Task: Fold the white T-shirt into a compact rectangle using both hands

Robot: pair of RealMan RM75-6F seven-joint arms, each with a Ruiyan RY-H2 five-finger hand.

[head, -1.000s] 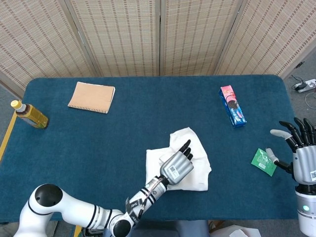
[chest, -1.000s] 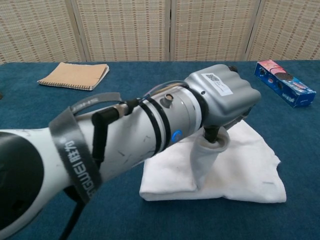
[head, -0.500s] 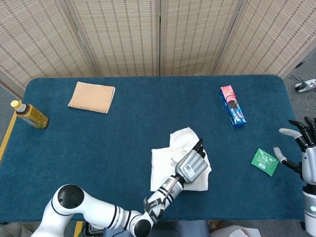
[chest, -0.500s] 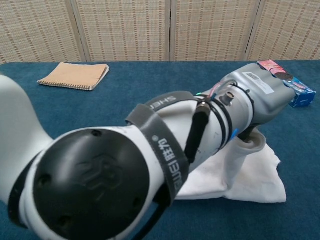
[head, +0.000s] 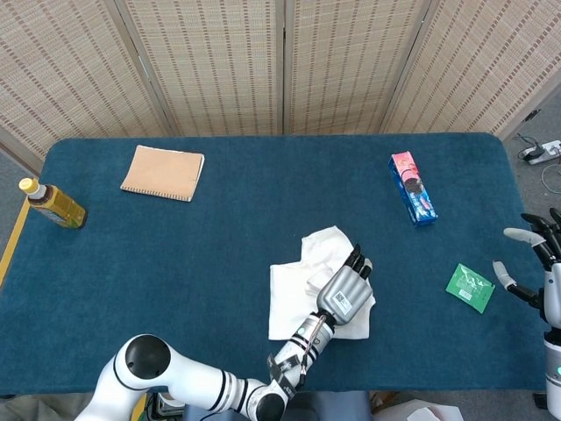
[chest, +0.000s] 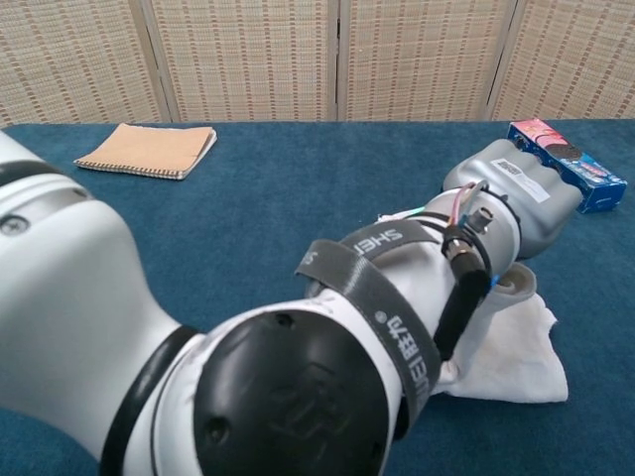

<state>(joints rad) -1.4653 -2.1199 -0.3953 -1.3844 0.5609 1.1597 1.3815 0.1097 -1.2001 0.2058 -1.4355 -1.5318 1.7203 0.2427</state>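
The white T-shirt (head: 302, 289) lies crumpled and partly folded on the blue table near its front edge. My left hand (head: 346, 291) sits over the shirt's right part, fingers pointing away from me. In the chest view the left hand (chest: 523, 190) grips a fold of the T-shirt (chest: 508, 349) that hangs bunched beneath it; the forearm hides most of the cloth. My right hand (head: 542, 254) hovers at the far right edge of the head view with its fingers spread and nothing in them, well apart from the shirt.
A green packet (head: 470, 287) lies between the shirt and the right hand. A blue and pink snack box (head: 413, 188) is at the back right, a tan notebook (head: 163, 173) at the back left, a yellow bottle (head: 53, 203) at the left edge.
My left hand moved rightward across the shirt, drawing the gripped fold with it, and the shirt's left edge shifted right. The right hand drifted toward the right frame edge.
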